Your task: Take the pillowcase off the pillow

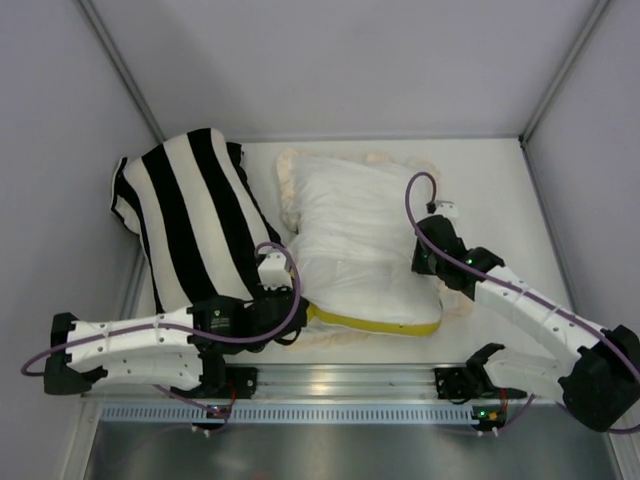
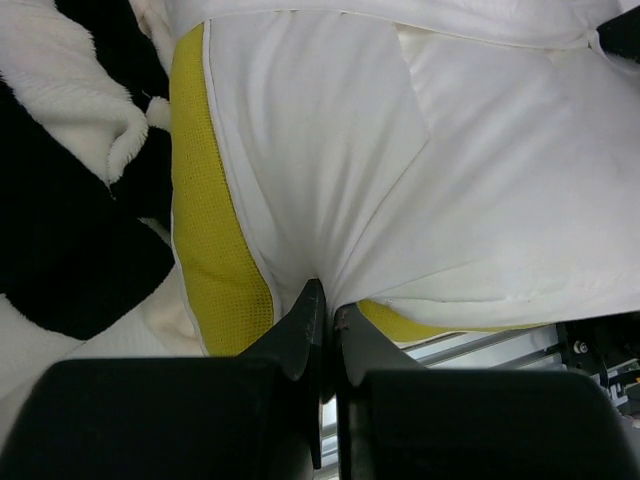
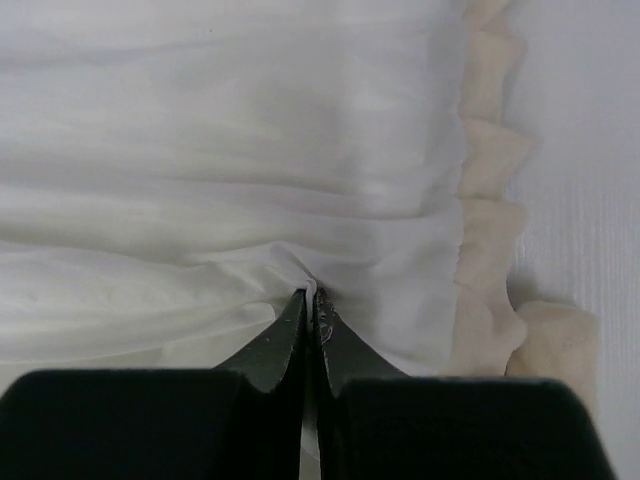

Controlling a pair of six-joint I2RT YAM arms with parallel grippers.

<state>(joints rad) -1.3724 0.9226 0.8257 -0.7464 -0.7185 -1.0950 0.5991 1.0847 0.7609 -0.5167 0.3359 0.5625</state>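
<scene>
Left gripper (image 2: 325, 312) is clamped tight on a fold of the pillow (image 2: 330, 150), in the smooth white fabric right beside the yellow band (image 2: 205, 230), at the near-left corner next to the striped cushion (image 1: 190, 215). Right gripper (image 3: 312, 298) is closed too, pinching a small tuck of the pillowcase (image 3: 250, 150) on its white face, just inboard of the ruffled frill (image 3: 490, 220) on the right side. Pillow lies mid-table (image 1: 480, 170) with the case over most of it, white side up and the banded near end exposed, so 2 grips on 2 different layers.
</scene>
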